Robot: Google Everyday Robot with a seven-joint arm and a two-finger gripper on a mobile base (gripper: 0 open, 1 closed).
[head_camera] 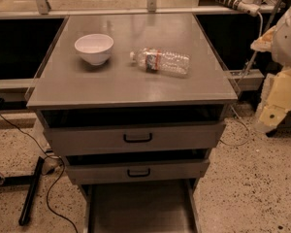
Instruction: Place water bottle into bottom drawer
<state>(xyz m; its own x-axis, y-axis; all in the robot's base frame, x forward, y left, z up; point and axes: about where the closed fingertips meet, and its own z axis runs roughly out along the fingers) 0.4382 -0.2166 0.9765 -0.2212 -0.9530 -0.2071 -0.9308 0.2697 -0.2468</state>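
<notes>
The water bottle [161,61] lies on its side on the grey cabinet top [136,89], right of centre, with its white cap pointing left toward the bowl. The bottom drawer [140,208] is pulled open at the foot of the cabinet, and its flat floor is bare. My gripper [270,114] hangs at the right edge of the view, beside the cabinet's right side and above the level of the top. It is well apart from the bottle and holds nothing I can see.
A white bowl [94,48] stands on the cabinet top left of the bottle. The two upper drawers [137,138] with black handles are slightly out. Black cables [48,188] and a bar lie on the speckled floor at the left. A shelf rail runs behind.
</notes>
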